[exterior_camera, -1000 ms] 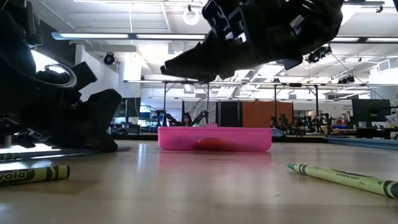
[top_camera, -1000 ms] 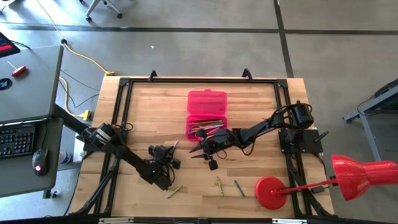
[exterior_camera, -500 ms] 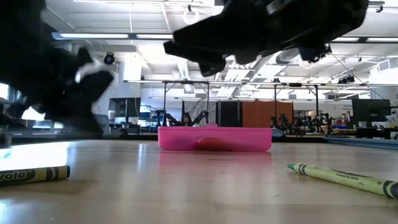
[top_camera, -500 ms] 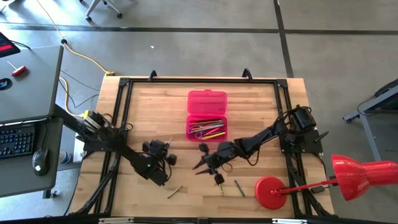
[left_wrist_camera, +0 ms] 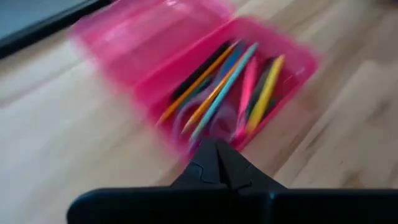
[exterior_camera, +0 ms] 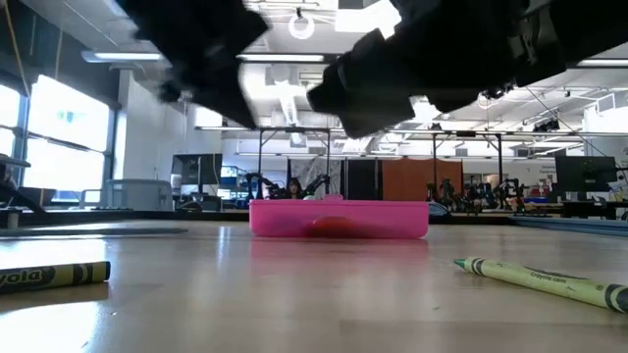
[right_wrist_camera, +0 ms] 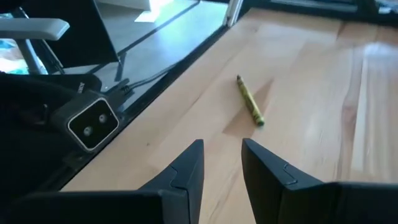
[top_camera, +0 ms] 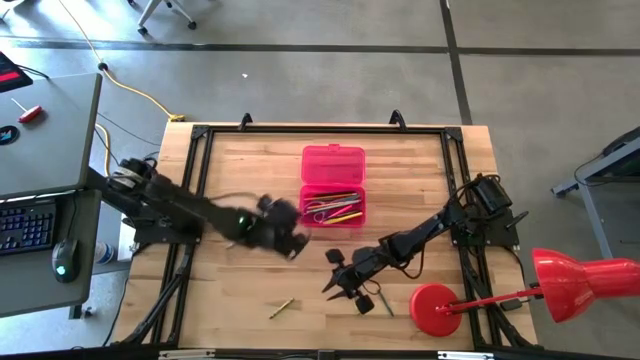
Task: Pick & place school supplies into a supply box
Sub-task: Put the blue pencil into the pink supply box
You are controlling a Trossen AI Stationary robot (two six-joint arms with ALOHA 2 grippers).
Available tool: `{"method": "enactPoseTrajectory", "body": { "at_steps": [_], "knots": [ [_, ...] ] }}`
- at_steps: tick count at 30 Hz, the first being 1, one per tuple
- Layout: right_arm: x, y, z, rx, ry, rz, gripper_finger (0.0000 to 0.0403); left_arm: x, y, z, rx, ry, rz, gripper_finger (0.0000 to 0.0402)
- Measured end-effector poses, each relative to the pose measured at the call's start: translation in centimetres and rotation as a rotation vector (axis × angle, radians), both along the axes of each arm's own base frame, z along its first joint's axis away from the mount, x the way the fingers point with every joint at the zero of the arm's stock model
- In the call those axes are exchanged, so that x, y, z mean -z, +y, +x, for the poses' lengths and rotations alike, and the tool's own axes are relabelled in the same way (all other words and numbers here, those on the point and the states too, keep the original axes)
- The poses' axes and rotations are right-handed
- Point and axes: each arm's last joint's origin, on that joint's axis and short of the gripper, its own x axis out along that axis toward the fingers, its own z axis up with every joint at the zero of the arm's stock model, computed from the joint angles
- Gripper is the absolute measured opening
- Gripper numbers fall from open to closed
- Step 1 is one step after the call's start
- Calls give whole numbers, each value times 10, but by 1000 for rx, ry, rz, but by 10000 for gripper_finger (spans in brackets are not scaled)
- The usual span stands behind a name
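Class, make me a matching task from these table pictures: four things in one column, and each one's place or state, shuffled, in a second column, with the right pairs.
Column one:
1. pink box
2. left gripper
3. right gripper
4. red lamp

Column two:
A. shut, just beside the box's open tray
B. lid open, pens and pencils inside
C. base standing on the table's right front corner
D. open, low over loose crayons near the front edge

Pairs: 1-B, 2-A, 3-D, 4-C
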Motion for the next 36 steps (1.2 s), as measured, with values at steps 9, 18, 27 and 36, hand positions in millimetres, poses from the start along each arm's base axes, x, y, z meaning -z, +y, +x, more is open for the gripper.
{"method": "enactPoseTrajectory", "body": {
  "at_steps": [9,18,27,36],
  "knots": [
    [8,0,-4,-2,113,10,87,-10,53,5,100,160,-30,68],
    [11,-12,-1,19,149,11,87,-37,23,-82,-51,251,74,110],
    [10,-20,3,39,139,14,87,30,2,-149,1,-96,54,86],
    [9,-19,3,52,139,32,87,80,12,-163,-7,-147,-11,67]
  ]
}}
